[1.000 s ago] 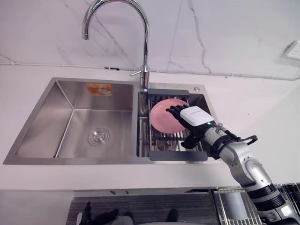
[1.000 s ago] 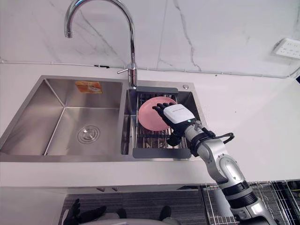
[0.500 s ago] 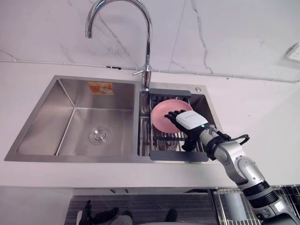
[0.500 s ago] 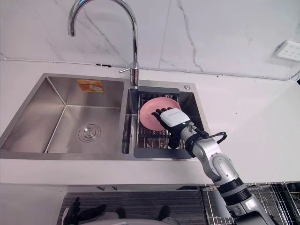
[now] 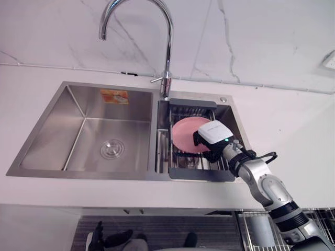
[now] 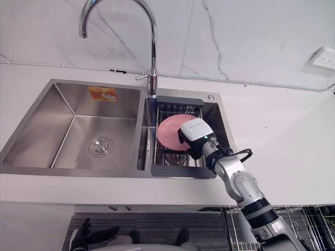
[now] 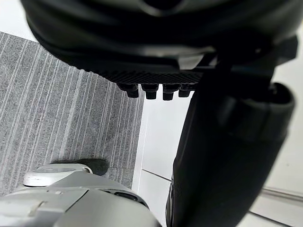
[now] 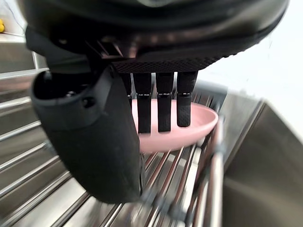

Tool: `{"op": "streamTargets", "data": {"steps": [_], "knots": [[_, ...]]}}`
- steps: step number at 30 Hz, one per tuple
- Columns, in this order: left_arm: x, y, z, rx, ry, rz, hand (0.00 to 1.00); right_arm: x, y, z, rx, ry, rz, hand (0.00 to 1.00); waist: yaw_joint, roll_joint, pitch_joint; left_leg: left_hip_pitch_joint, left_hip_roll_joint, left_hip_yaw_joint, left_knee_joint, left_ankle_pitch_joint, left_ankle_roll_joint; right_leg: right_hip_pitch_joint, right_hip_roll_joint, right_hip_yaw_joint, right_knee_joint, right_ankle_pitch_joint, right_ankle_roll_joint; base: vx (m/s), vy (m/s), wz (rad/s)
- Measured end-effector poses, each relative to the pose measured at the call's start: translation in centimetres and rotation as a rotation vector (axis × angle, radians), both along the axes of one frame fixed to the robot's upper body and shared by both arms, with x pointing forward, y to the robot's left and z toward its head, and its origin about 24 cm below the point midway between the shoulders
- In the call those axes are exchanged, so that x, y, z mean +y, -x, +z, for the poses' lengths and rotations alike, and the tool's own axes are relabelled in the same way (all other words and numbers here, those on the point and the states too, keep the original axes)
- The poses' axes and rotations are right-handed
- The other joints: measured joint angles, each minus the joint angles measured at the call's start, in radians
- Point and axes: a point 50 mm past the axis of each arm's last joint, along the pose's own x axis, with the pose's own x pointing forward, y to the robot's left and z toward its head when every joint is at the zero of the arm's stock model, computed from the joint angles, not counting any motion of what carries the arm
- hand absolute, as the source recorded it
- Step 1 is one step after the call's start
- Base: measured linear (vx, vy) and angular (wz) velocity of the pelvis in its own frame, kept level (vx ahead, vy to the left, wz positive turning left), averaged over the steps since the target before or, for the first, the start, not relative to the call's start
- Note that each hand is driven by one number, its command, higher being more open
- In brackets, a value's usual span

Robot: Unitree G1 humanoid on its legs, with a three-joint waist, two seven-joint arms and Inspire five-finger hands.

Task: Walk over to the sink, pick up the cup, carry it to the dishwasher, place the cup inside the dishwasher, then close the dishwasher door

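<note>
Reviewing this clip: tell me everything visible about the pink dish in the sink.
The pink dish is round and shallow with a low rim. It looks smooth and matte, like plastic, and nothing is seen in it. It lies hollow side up on the wire rack in the sink's right basin. The right hand covers its right part, with straight fingers pointing down into its hollow. Whether they touch it cannot be told.

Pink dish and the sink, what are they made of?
The pink dish looks like plastic, maybe melamine: smooth, matte, even colour, no bright glints. The sink looks like brushed stainless steel: grey, with soft streaky reflections and sharply folded corners.
</note>
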Motion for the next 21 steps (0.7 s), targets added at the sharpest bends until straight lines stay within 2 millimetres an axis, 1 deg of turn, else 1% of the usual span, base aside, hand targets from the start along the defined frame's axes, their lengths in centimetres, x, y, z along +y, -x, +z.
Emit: {"op": "streamTargets", "data": {"steps": [6, 8, 21], "knots": [[-0.2, -0.5, 0.3, -0.014, -0.011, -0.026, 1.00, -0.1, 0.0, 1.0, -0.177, -0.031, 0.008, 0.00, 0.006, 0.003, 0.002, -0.001, 0.002, -0.001, 0.000, -0.002, -0.001, 0.000, 0.002, -0.001, 0.000, -0.001, -0.001, 0.00, 0.000, 0.00], [-0.2, -0.5, 0.3, -0.014, -0.011, -0.026, 1.00, -0.2, 0.0, 1.1, -0.203, -0.042, 0.009, 0.00, 0.007, 0.004, 0.003, -0.002, 0.001, -0.002, 0.000, -0.002, -0.001, 0.000, 0.001, -0.003, 0.000, -0.001, 0.000, 0.00, 0.000, 0.00], [-0.4, -0.4, 0.5, -0.019, -0.014, -0.057, 1.00, -0.6, 0.0, 1.3, -0.173, -0.119, 0.013, 0.00, 0.012, 0.008, 0.006, -0.008, 0.000, -0.012, 0.005, -0.003, -0.001, 0.001, 0.001, -0.012, 0.000, -0.003, 0.000, 0.00, 0.000, 0.01]]}}
